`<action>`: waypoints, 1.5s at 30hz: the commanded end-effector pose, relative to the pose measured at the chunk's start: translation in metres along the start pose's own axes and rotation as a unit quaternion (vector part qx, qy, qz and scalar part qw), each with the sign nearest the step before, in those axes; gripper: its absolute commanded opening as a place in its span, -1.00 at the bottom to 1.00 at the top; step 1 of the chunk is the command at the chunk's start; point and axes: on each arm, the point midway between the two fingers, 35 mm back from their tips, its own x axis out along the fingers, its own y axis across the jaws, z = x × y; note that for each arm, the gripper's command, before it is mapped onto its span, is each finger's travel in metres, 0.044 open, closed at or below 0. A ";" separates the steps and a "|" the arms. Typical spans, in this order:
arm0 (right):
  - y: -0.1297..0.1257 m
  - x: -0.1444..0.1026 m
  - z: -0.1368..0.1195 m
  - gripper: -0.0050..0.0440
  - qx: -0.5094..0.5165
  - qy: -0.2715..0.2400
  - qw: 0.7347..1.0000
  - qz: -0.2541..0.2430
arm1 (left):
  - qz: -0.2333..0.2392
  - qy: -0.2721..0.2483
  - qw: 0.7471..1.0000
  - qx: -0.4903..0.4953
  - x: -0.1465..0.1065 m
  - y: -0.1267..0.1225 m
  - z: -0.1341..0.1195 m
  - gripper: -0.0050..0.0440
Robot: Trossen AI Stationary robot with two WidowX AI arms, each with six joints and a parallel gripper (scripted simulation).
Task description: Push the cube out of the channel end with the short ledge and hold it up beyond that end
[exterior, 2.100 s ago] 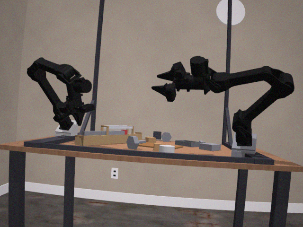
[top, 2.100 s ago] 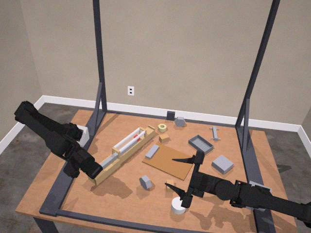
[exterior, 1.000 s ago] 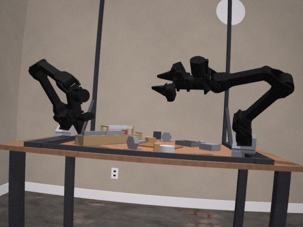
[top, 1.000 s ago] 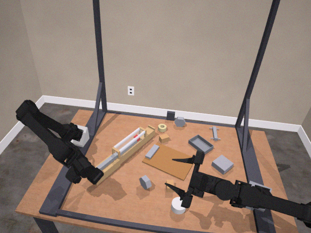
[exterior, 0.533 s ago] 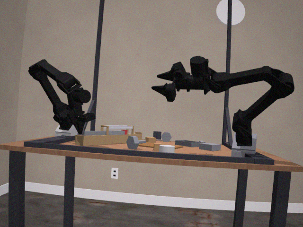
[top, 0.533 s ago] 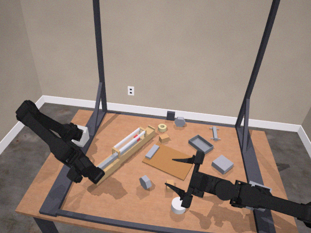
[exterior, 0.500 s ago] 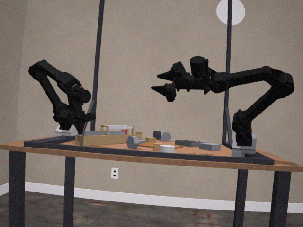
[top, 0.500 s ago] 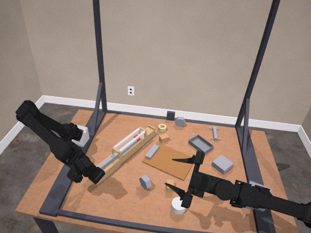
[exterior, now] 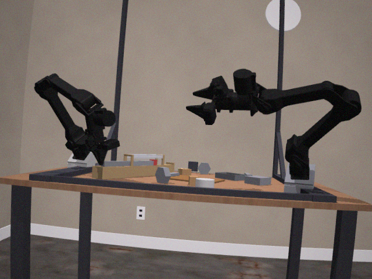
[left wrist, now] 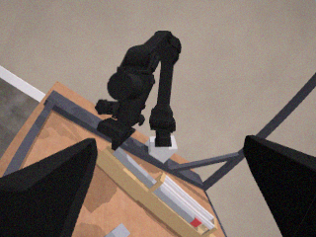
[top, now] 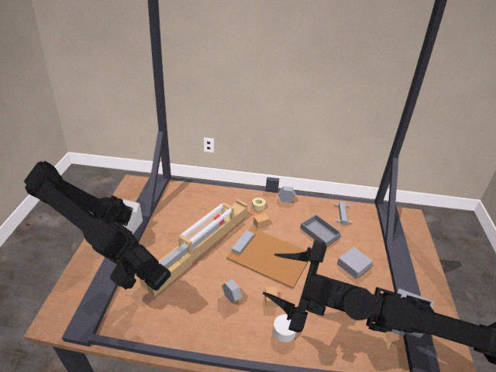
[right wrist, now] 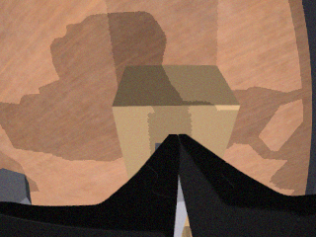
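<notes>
The right claw [top: 158, 276] [exterior: 100, 163] [left wrist: 113, 149] [right wrist: 177, 142] is closed on nothing, its tips low by the outer end of a grey push bar [top: 173, 256] [exterior: 114, 163] [left wrist: 133, 165]; contact is unclear. In the top view the bar runs toward half past one along the wooden channel [top: 200, 249] [exterior: 126, 172] [left wrist: 123, 183] [right wrist: 207, 128]. The red cube [top: 218, 219] [exterior: 153, 162] [left wrist: 196, 222] is farther along that line, inside the roofed section, short of the raised lip [top: 241, 203].

I'd expect the cube to be light, stiff and rather smooth: a slow, straight push on the bar's end should slide it, while a skewed one might jam it. Once it is out on the ledge, opposite side faces look the best hold, gripped squarely above the lip.

At four o'clock from the cube, the left claw [top: 269, 273] [exterior: 189, 100] [left wrist: 172, 145] hangs wide open above the tabletop [top: 200, 320] [exterior: 234, 187] [left wrist: 59, 148], holding nothing.
</notes>
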 end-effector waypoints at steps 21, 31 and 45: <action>0.001 0.005 -0.023 -0.80 0.000 0.003 1.000 0.004 | -0.002 -0.005 1.000 -0.002 -0.001 -0.001 0.005 0.84; 0.001 0.008 -0.031 -0.80 -0.001 0.003 1.000 0.004 | -0.002 -0.005 1.000 -0.002 -0.001 -0.001 0.005 0.84; 0.001 0.012 -0.044 -0.80 -0.001 0.003 1.000 0.004 | -0.002 -0.005 1.000 -0.002 -0.001 -0.001 0.005 0.84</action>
